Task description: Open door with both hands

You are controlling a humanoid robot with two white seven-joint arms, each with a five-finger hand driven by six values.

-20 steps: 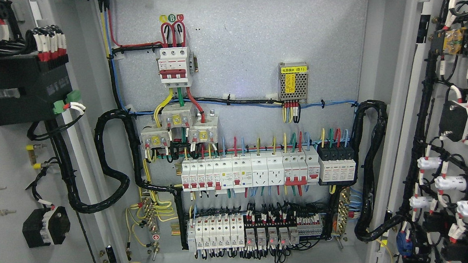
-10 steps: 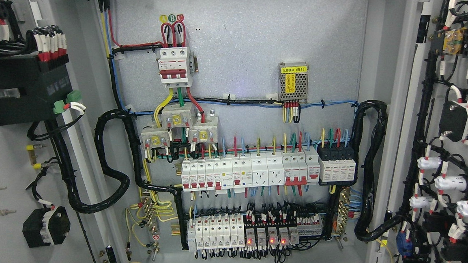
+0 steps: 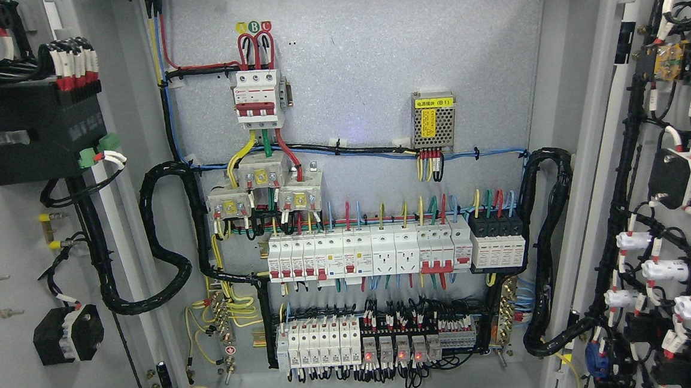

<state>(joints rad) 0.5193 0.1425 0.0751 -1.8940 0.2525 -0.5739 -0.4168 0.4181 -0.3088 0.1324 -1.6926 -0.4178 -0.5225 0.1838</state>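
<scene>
A grey electrical cabinet stands wide open in front of me. Its left door (image 3: 15, 382) is swung out at the picture's left, showing its inner face with a black module (image 3: 32, 129) and wiring. The right door (image 3: 628, 212) is swung out at the right, its inner face carrying black cable bundles and white parts (image 3: 665, 270). Between them the back panel (image 3: 373, 54) holds a red-and-white main breaker (image 3: 257, 100), a row of white breakers (image 3: 367, 258) and a lower row of relays (image 3: 366, 342). Neither of my hands or arms shows.
Thick black cable looms (image 3: 162, 241) hang from the left door hinge side and another loom (image 3: 544, 254) runs at the right side of the cabinet. A small metal power supply (image 3: 434, 122) with a yellow label sits at the upper right of the panel.
Nothing in view has moved. Only the small red lights on the bottom relay row flicker between frames.
</scene>
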